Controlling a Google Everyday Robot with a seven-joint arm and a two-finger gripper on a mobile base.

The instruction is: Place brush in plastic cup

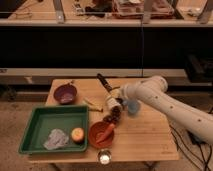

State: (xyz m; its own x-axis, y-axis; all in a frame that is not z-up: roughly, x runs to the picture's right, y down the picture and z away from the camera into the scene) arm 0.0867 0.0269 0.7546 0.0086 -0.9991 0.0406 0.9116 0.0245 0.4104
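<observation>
Brush: a slim black-handled brush point(103, 82) stood tilted, its free end leaning up and toward the view's left, clear of the pale wooden surface point(145, 137). Which end carried the bristles could not be told.
End effector: the white arm's end effector point(113, 97) hung over the middle of the surface at the brush's lower end. It was judged pinched on the handle, since nothing else bore the brush.
Plastic cup: a small light-blue plastic cup point(133, 106) stood just beside the end effector, toward the view's right, partly hidden by the arm.
Step in hand: carrying the brush to the cup; insertion was not yet done.
Method advised: bring the brush's lower end over the cup mouth, turn the brush nearer upright, lower it inside the rim, then release.
Risk: the light cup could tip if the handle pressed its wall.
Neighbour: a round orange bowl point(101, 134) lay near, on the camera side.
</observation>
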